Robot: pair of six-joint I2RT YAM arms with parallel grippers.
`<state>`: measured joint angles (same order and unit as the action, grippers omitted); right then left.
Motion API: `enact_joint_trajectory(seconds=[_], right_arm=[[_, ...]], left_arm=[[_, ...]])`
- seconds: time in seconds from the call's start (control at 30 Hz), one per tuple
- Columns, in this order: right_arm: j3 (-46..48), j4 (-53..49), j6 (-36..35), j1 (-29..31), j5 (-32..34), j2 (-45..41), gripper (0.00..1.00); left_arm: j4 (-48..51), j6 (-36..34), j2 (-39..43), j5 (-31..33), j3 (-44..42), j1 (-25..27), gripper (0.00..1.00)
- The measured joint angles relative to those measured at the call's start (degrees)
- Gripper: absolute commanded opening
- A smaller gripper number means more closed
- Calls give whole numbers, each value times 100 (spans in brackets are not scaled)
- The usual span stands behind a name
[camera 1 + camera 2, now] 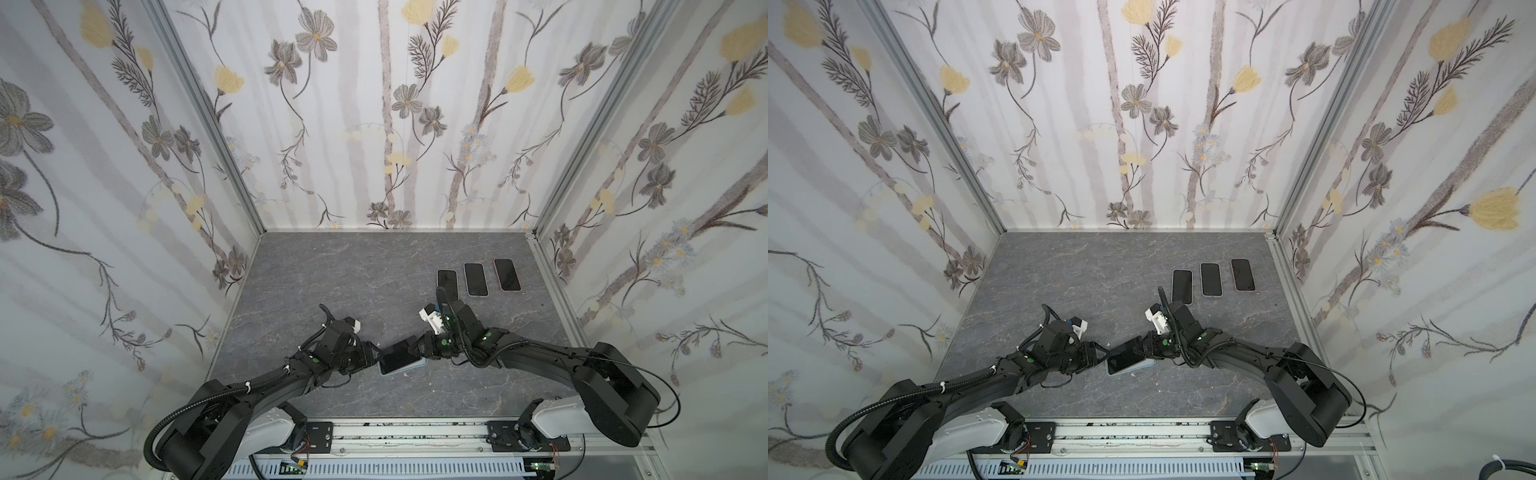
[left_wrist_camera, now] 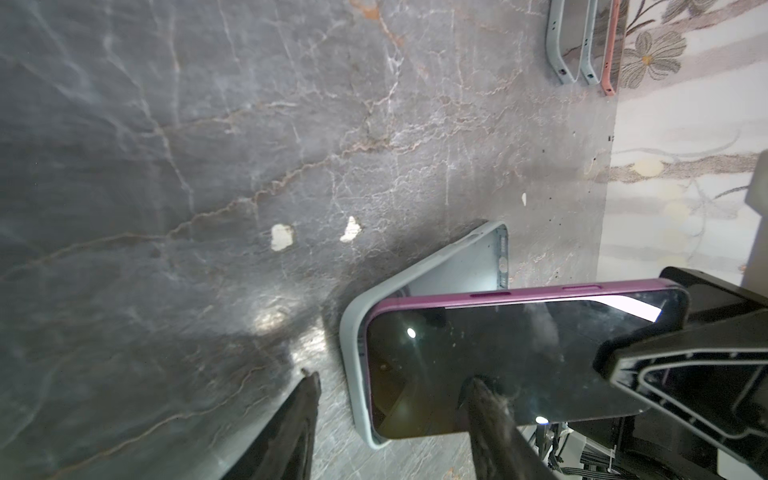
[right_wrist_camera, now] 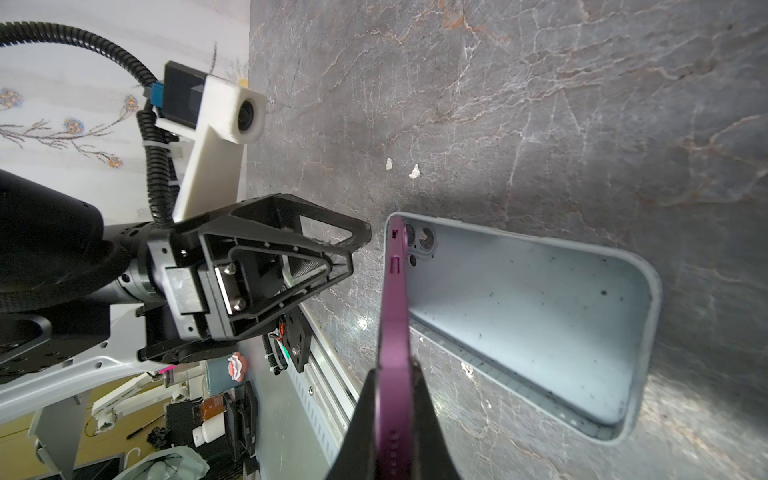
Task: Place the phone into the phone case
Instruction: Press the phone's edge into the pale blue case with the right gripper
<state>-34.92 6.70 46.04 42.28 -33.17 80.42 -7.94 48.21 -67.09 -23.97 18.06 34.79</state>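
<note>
- The pale blue phone case (image 1: pixel 417 364) (image 1: pixel 1147 363), a rounded-corner plastic shell, lies flat and open side up on the grey marble-patterned table (image 1: pixel 332 282). In both top views it is at 6 o'clock from the table's middle, near the front edge.
- The purple phone (image 1: pixel 400 355) (image 1: pixel 1126 356), a slim slab with a dark glass screen, is tilted. Its 9 o'clock end sits down in the case's end and its 3 o'clock end is raised clear of the shell.
- In the right wrist view the phone (image 3: pixel 392 307) meets the case (image 3: pixel 532 299) at the camera-cutout end. The rest of the case's inside lies bare.
- The right gripper (image 1: pixel 420 348) (image 3: pixel 392 376) reaches in from 3 o'clock. Its jaws are clamped on the phone's raised end, one finger on each face.
- The left gripper (image 1: pixel 376 354) (image 2: pixel 394 377) is at the case's 9 o'clock end with its jaws apart, holding nothing.
- In the left wrist view one of its fingers (image 2: pixel 484 399) lies over the screen and the other is beside the case, over the table. I cannot tell whether the first finger touches the screen.
- Three cased phones lie screen up in a spaced row at 2 o'clock on the table: a grey-cased one (image 1: pixel 447 284), a pale-cased one (image 1: pixel 476 279) and a pink-cased one (image 1: pixel 507 275).
</note>
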Motion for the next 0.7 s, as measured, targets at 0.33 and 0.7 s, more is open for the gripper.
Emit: enact_joint_trajectory(seconds=[0.33,0.7], right_arm=[[417,776,356,-129,-219,153,2],[726,1580,599,-234,-448,514,11]], left_arm=[[-540,173,-380,-205,-20,81,54],[-662,238,-581,-157,-20,155,53]])
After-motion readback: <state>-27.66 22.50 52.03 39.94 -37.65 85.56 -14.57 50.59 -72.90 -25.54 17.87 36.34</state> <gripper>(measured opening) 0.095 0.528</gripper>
